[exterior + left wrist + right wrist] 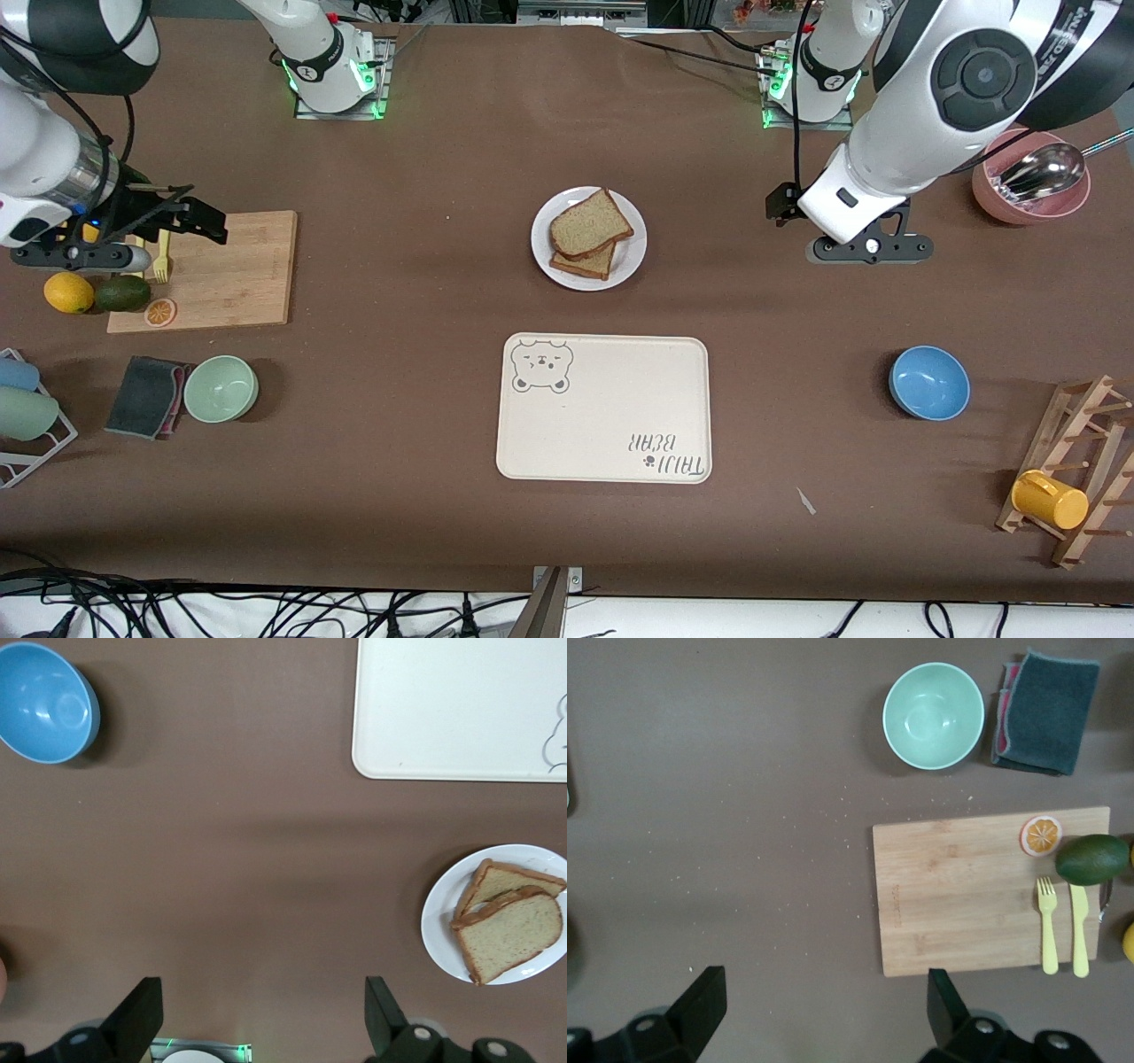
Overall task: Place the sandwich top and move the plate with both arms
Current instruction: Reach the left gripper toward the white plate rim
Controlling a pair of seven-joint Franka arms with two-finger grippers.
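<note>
Your sandwich top [590, 224] lies on the lower slice on the plate [632, 257], mid-bench, between both tools. Left tool [257, 1014]: fingers apart, empty, over bare bench. Right tool [819, 1010]: fingers apart, empty, beside the cutting board [966, 890].

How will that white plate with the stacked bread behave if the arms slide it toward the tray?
The plate looks smooth and rigid, so it would probably glide on the brown table covering rather than tip. The sandwich top lies skewed over the lower slice, so a jerk may shift it. Both tools, left tool and right tool, are open and well away from it.
</note>
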